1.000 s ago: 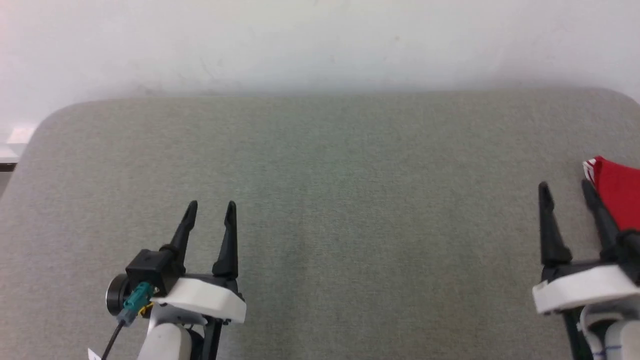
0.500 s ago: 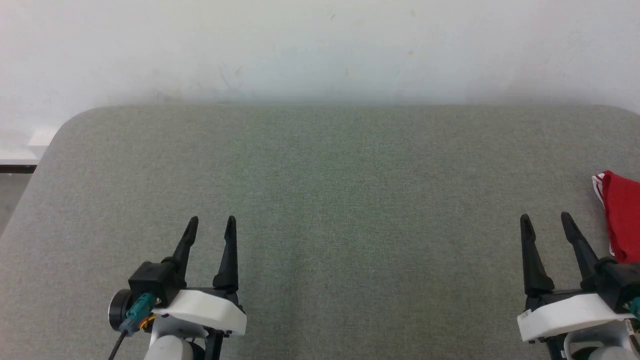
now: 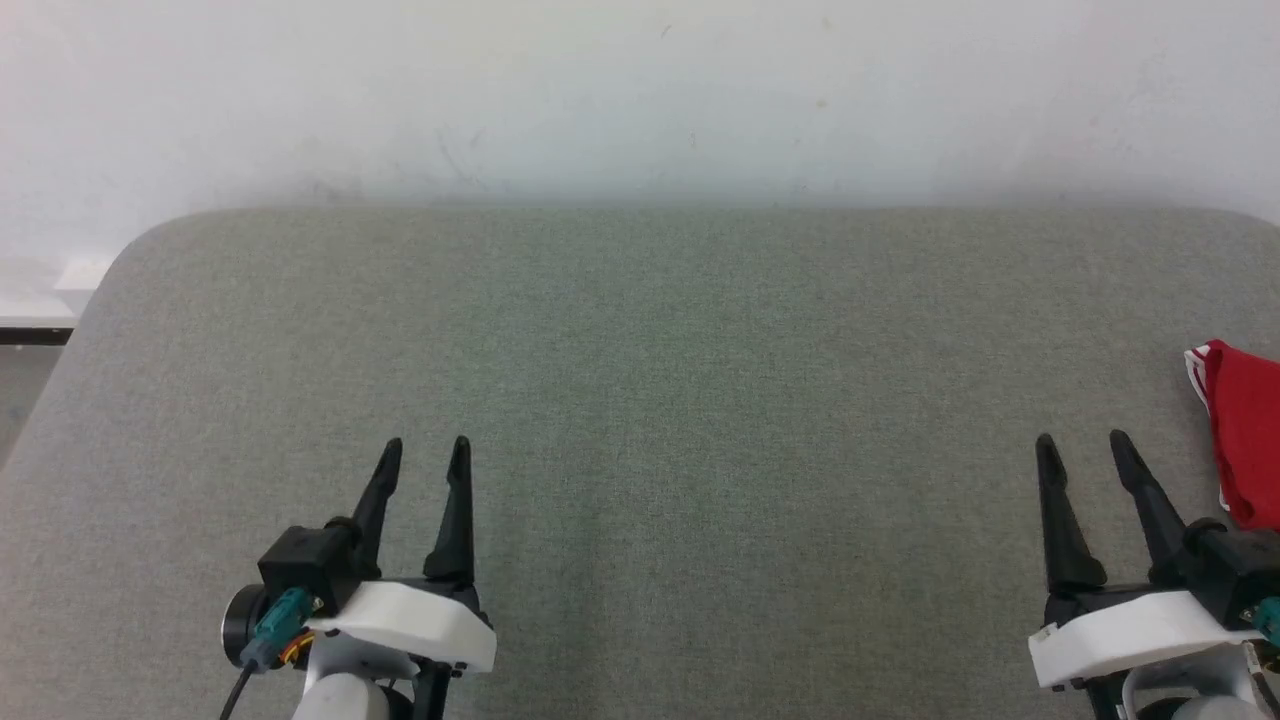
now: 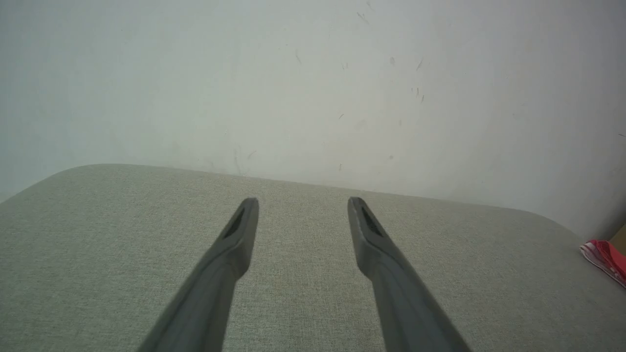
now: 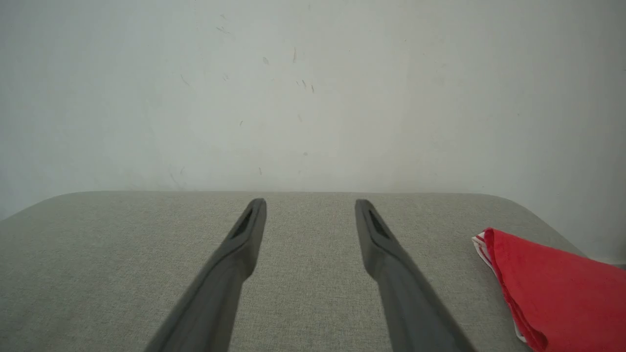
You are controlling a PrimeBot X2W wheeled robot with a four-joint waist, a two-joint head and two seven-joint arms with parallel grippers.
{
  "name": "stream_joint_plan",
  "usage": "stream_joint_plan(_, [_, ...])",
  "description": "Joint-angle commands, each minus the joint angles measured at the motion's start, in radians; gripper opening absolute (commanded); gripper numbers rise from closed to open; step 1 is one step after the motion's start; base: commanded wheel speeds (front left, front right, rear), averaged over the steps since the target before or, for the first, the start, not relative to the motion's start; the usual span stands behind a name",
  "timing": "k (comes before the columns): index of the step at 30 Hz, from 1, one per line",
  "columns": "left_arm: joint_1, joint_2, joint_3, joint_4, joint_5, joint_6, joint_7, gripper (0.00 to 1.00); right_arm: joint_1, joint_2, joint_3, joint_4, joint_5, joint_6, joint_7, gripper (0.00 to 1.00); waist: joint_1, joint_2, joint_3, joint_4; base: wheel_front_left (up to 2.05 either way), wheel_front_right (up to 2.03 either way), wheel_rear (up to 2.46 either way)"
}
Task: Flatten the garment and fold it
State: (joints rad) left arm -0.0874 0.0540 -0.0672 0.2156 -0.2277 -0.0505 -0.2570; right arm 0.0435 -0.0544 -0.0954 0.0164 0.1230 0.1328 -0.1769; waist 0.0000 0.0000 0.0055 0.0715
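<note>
One garment (image 3: 1245,430), one table (image 3: 700,350), four dark fingers (image 3: 457,500).

Grey fabric-covered bench (image 3: 650,380), rounded far corners, spans frame width. White scuffed wall (image 3: 640,90) behind it. Left end effector (image 3: 427,445) at lower left above bench, two dark fingers apart, pointing away, nothing between them. Teal connector (image 3: 278,612) on camera block at its wrist. Right end effector (image 3: 1081,440) at lower right, fingers likewise apart, empty. Red garment (image 3: 1245,430) lies on bench at right edge, cut off by frame; red-white striped trim (image 3: 1196,365) at its far corner. Garment just beside right end effector's outer finger; contact unclear.
</note>
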Motion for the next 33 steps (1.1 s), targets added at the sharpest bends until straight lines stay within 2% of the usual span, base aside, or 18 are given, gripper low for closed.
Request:
stream_joint_plan(1, [0.0, 0.0, 0.0, 0.0, 0.0, 0.0, 0.001, 0.0, 0.0, 0.0, 0.0, 0.0, 0.0, 0.0, 0.0, 0.0, 0.0, 0.0, 0.0, 0.0, 0.0, 0.0, 0.0])
stream_joint_plan(33, [0.015, 0.0, 0.012, -0.037, 0.039, 0.008, 0.045, 0.0, -0.008, 0.0, 0.016, -0.003, -0.021, 0.0, 0.031, 0.0, 0.0, 0.0, -0.001, -0.013, 0.0, 0.0, 0.0])
